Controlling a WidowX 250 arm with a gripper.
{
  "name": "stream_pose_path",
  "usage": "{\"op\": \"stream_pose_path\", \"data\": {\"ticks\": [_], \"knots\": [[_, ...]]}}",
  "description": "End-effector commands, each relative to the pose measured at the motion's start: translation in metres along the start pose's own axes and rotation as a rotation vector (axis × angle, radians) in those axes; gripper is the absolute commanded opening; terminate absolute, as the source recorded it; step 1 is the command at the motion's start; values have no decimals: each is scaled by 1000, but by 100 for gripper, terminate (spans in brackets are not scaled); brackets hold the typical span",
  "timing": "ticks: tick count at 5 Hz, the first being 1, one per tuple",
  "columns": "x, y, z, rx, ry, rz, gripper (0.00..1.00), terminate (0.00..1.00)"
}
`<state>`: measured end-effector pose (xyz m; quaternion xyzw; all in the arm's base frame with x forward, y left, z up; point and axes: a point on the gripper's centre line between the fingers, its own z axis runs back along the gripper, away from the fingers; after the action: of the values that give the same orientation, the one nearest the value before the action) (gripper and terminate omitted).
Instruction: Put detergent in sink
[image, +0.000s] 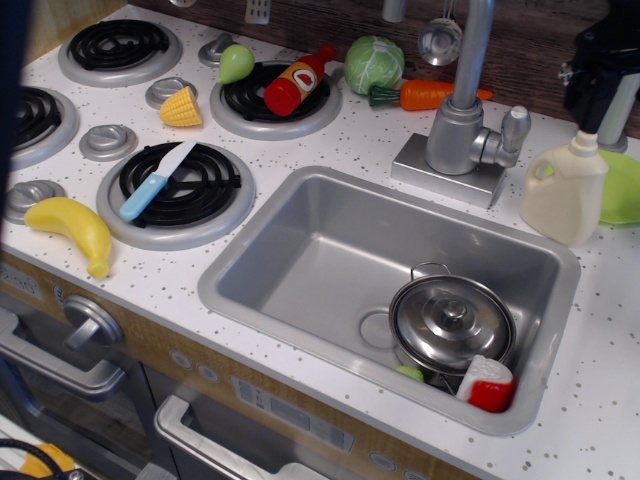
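The cream-white detergent jug (563, 191) stands upright on the counter, just beyond the sink's back right corner. The silver sink (310, 255) fills the middle of the view. My black gripper (598, 100) hangs at the top right edge, just above and slightly behind the jug's round cap. It does not seem to touch the jug. It is dark and partly cut off by the frame, so I cannot tell how its jaws stand.
A lidded steel pot (452, 322) and a red-white toy (488, 384) sit in the sink's right half. The faucet (462, 120) stands behind the sink, left of the jug. A green plate (622, 188) lies right of the jug. A carrot (430, 95), cabbage (373, 62) and ketchup bottle (295, 82) lie at the back.
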<state>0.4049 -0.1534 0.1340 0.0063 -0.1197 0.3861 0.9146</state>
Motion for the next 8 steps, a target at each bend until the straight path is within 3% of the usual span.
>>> {"op": "stream_pose_path", "data": {"ticks": [1,4,5,6,7,8], "knots": [[19,-18,4,-73,-44,28,100,0],[37,-4,-51,-67,-45,73,100,0],[30,0,-55,-66,-29,88,100,0],[27,4,-62,-106,3,86,100,0],[25,3,-70,-113,-5,96,0,0],[26,5,-70,-118,5,92,0,0]]}}
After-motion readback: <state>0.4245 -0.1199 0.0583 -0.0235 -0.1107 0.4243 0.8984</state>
